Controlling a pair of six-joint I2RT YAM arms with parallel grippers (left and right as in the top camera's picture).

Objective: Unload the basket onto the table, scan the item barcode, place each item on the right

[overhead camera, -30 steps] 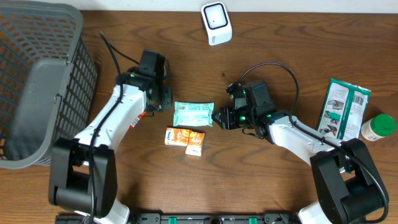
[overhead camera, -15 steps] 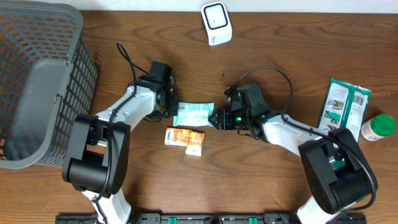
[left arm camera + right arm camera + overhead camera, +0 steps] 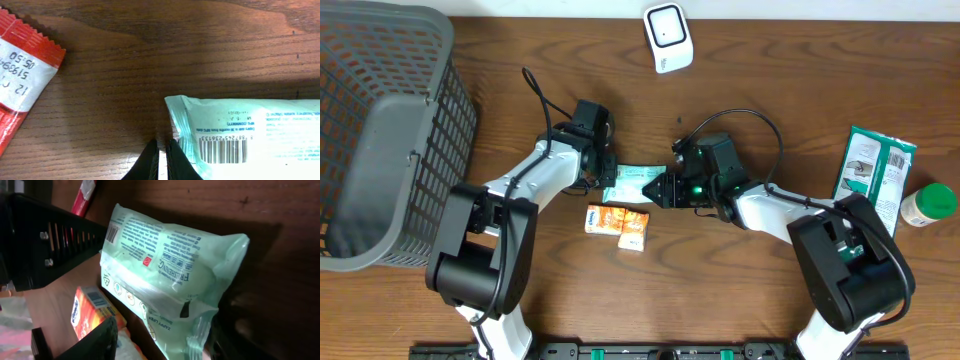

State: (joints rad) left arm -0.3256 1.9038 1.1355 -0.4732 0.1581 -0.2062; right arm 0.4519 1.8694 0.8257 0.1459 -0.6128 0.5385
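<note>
left gripper (image 3: 162, 155): jaws closed to a slit. A second ago it sits up-left, clear of the pack; now its tips are at the pack's left edge. Can't tell if they nip the seam or just butt against it.
pack (image 3: 640, 180): middle of the table (image 3: 720, 300), between the two grippers, just above the boxes (image 3: 618, 222). From above it looks shorter than a second ago, so it is likely nudged or tipped at one end.
barcode (image 3: 222, 150): on the upturned face near the pack's left end, readable from the left wrist.
right gripper (image 3: 667, 189): moves left over the last second. Jaws are about half wide, one either side of the pack's right end. Can't tell if they clamp it.
scanner (image 3: 668, 37): at the top edge, well apart from the pack.
meaning: both arms are now on the pack, so this is the pickup step and the scan is not yet done. The next move needs a firm hold and the barcode face turned to the scanner.
</note>
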